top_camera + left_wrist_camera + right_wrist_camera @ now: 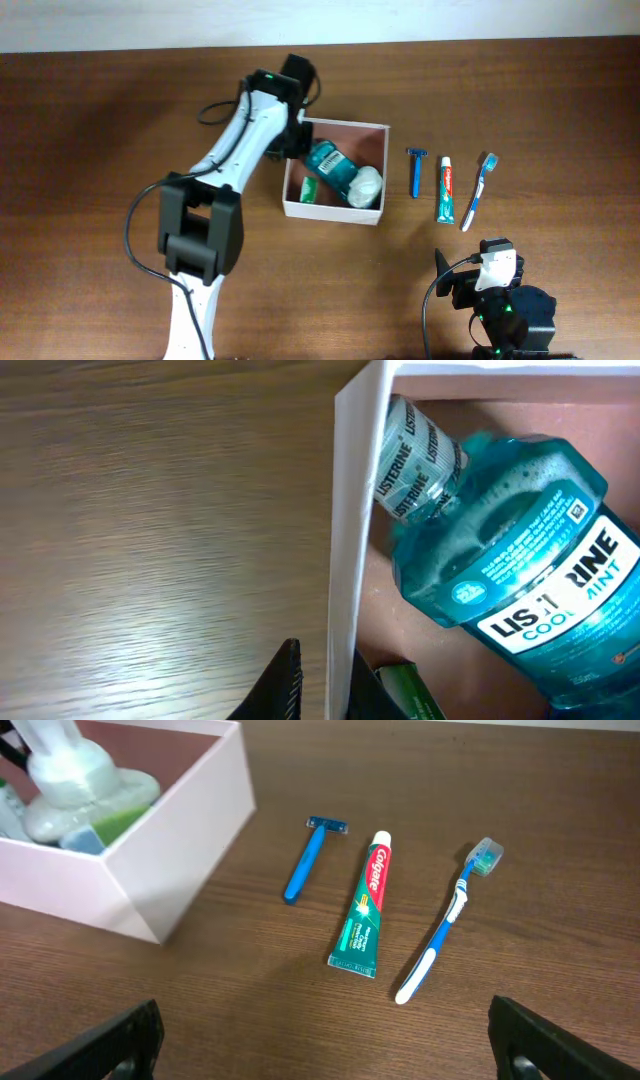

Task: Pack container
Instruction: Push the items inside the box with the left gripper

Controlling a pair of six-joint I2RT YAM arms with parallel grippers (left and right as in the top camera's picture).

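Observation:
The container (333, 214) is a shallow white box with a pinkish inside, standing mid-table. In it lie a teal Listerine bottle (330, 165), a green box (309, 190) and a white bundle (364, 186). My left gripper (292, 150) is shut on the container's left wall (355, 510), with one finger (285, 685) outside and the other inside next to the green box (410, 695). The bottle (520, 560) fills the right of the left wrist view. My right gripper (325, 1040) stands wide open and holds nothing, low over the table near the front edge.
Right of the container (170, 850) three things lie side by side on the wood: a blue razor (305, 865), a Colgate toothpaste tube (365, 905) and a blue-white toothbrush (445, 925). The right arm's base (500, 300) is at the front right.

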